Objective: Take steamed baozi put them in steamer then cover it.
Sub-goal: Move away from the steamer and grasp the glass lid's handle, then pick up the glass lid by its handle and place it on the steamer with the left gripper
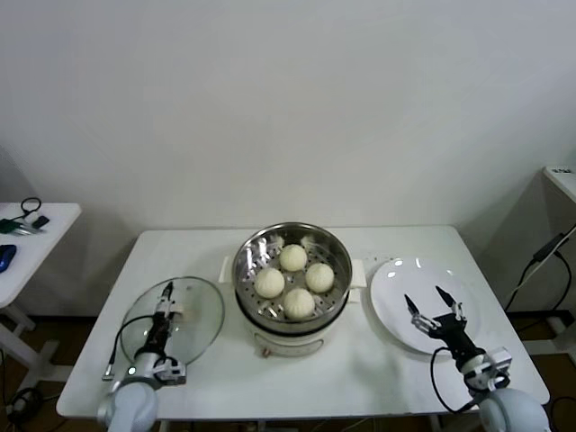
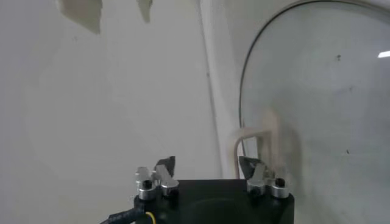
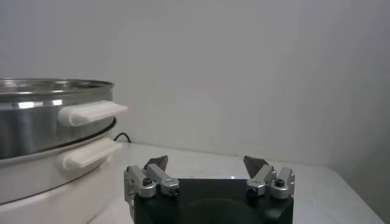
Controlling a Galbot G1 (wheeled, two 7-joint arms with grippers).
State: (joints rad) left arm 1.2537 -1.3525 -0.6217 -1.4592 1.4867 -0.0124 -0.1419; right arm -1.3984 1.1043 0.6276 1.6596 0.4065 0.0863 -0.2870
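Note:
The steamer (image 1: 291, 319) stands at the table's middle, uncovered, and shows in the right wrist view (image 3: 42, 122). Several pale baozi (image 1: 292, 257) lie on its perforated tray. The glass lid (image 1: 202, 310) lies flat on the table to its left, with its cream handle (image 1: 184, 312) upward. My left gripper (image 1: 166, 297) hovers over the lid, open, with the handle (image 2: 253, 137) just beside one finger. My right gripper (image 1: 430, 306) is open and empty above the white plate (image 1: 396, 279) on the steamer's right. In the wrist views both the left gripper (image 2: 207, 164) and the right gripper (image 3: 206, 161) hold nothing.
The white plate is bare. A small side table (image 1: 27, 234) with dark and blue items stands off to the left. Another table's corner (image 1: 562, 175) with hanging cables is at the right. The front table edge lies close below both grippers.

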